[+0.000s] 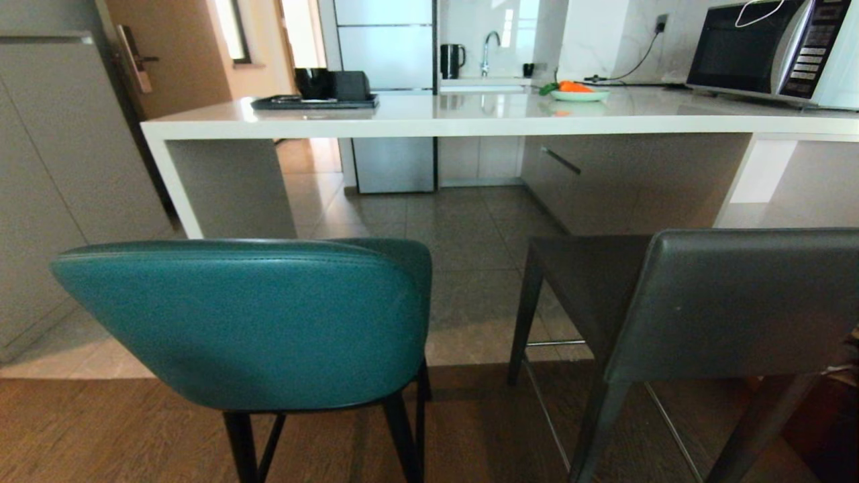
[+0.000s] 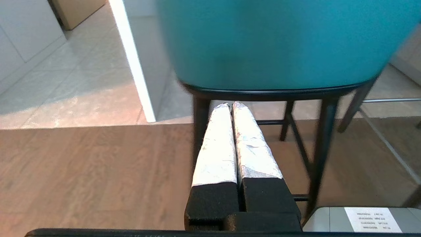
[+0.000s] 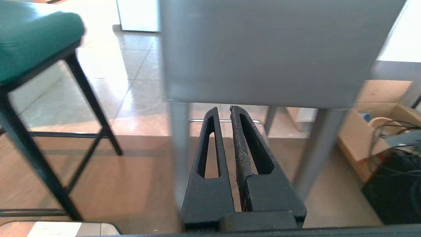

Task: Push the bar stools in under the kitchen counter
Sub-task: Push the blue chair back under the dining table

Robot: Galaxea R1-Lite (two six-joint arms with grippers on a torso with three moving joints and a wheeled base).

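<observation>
Teal stool (image 2: 276, 42) beyond left fingers (image 2: 218, 144)

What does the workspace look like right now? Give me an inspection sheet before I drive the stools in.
Surface: kitchen counter, glossy white, open space beneath.
Job's things: teal stool on the left and grey stool on the right, both standing clear of the counter, backs to the robot, not yet pushed in.
Clutter: black tray, plate of vegetables, microwave on the counter.
Grippers: left gripper shut, low behind the teal stool; right gripper shut, behind the grey stool; neither holds anything.
Cables: black cord to a wall socket; cables by a cardboard box.
Surroundings: tiled floor, fridge, sink tap.
</observation>
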